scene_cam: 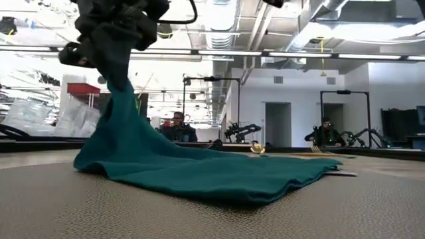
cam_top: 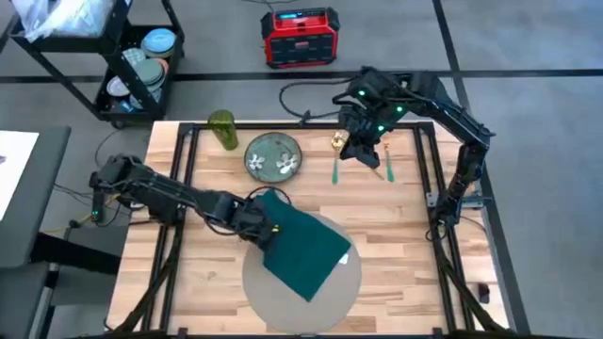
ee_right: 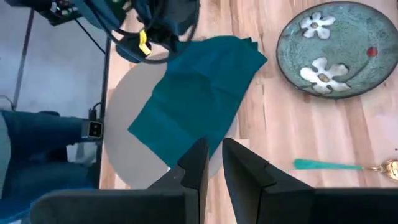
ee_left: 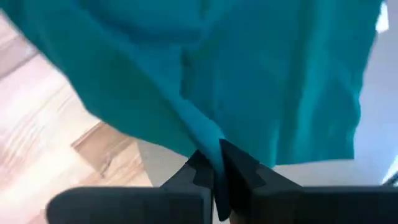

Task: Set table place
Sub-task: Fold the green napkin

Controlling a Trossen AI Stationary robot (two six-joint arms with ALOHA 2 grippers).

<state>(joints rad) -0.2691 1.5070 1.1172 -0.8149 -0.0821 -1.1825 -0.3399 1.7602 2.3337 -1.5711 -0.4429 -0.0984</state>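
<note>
High view: left gripper [cam_top: 267, 229] clamped on teal napkin [cam_top: 303, 247], draped across grey placemat [cam_top: 344, 287] on table [cam_top: 396, 217]; right gripper [cam_top: 363, 149] hovering near plate [cam_top: 273, 155]. Left wrist view: cloth pinched between fingers [ee_left: 239, 167]. Right wrist view: empty, slightly parted. Napkin-laying step, probably; next, release flat.

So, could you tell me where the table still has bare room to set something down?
Bare wood lies on the table right of the placemat, and left of it near the front edge. The far strip is crowded: green cup, plate, cutlery.
</note>
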